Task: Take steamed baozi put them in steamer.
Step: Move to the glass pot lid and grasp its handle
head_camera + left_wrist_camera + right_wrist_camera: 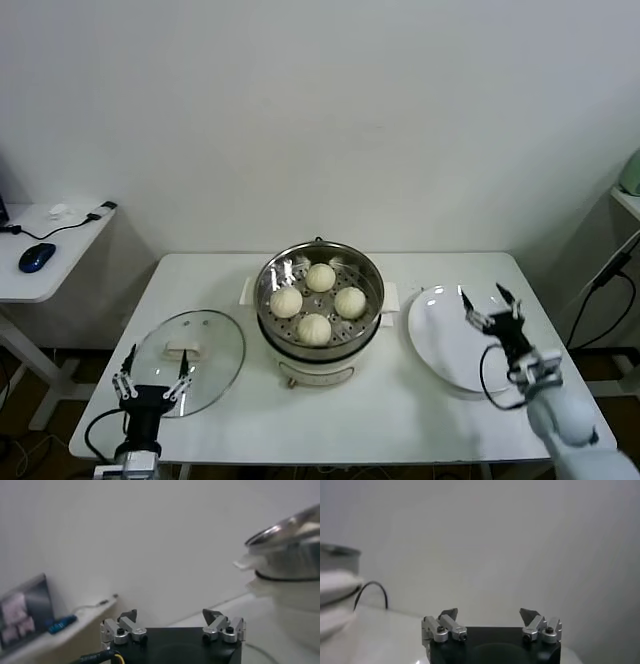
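Several cream-white baozi [319,300] lie on the perforated tray inside the steel steamer [370,268] at the table's middle. The steamer's rim and cream base also show in the left wrist view [290,535] and at the edge of the right wrist view [337,560]. My right gripper [491,303] is open and empty above the white plate [440,345], to the right of the steamer. My left gripper [152,377] is open and empty at the near edge of the glass lid [205,345], left of the steamer. Both grippers show open and empty in their wrist views [171,615] [490,613].
The glass lid lies flat on the white table [400,420] at the front left. A side desk [40,280] with a blue mouse [36,257] stands to the far left. A shelf with cables is at the far right [615,265].
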Robot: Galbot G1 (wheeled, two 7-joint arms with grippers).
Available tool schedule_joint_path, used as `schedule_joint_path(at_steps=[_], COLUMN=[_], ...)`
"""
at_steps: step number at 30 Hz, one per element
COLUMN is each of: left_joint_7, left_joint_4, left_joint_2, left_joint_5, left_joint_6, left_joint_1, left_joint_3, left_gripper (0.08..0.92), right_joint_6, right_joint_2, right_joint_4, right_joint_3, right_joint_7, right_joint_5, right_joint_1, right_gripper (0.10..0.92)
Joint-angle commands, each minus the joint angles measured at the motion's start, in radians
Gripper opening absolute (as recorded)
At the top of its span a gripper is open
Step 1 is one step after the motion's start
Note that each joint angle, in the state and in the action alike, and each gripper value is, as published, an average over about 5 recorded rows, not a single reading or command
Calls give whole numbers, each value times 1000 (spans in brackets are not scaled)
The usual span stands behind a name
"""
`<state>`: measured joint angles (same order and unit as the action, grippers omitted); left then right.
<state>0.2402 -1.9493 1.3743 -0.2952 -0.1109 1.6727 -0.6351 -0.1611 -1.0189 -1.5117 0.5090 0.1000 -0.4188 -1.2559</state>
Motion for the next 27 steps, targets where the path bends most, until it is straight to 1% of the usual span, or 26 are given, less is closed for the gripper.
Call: schedule_joint_path(at_steps=[1,5,9,13,18,27], left_joint_7=[119,139,182,219,244,250], left_joint_4=[94,172,280,356,433,543], left_joint_2=[-35,-99,-133,-132,-120,-112], left_joint_5=[-438,-712,-845,-904,-955,-1010], left_joint_6=[-75,-80,-44,-16,-10,4], left_joint_1=[-13,-7,-43,-98,-169,-286], left_joint_3=[-12,-16,-8,-10,0,20], left_gripper=[823,823,823,823,823,823], right_joint_6=[-85,-56,-39,-25,-12,-16], right_joint_2=[-246,-265,-276,-281,-284,-288], right_joint_4=[-23,-35,-58,-78,-99,-120], right_joint_3=[164,143,134,133,135,147], right_joint_7=[-1,-8,-13,-18,-26,-34], right_joint_5=[144,153,152,153,152,164], right_joint_1=[-209,-218,-221,-219,-219,-231], right_gripper=[823,823,823,823,823,823])
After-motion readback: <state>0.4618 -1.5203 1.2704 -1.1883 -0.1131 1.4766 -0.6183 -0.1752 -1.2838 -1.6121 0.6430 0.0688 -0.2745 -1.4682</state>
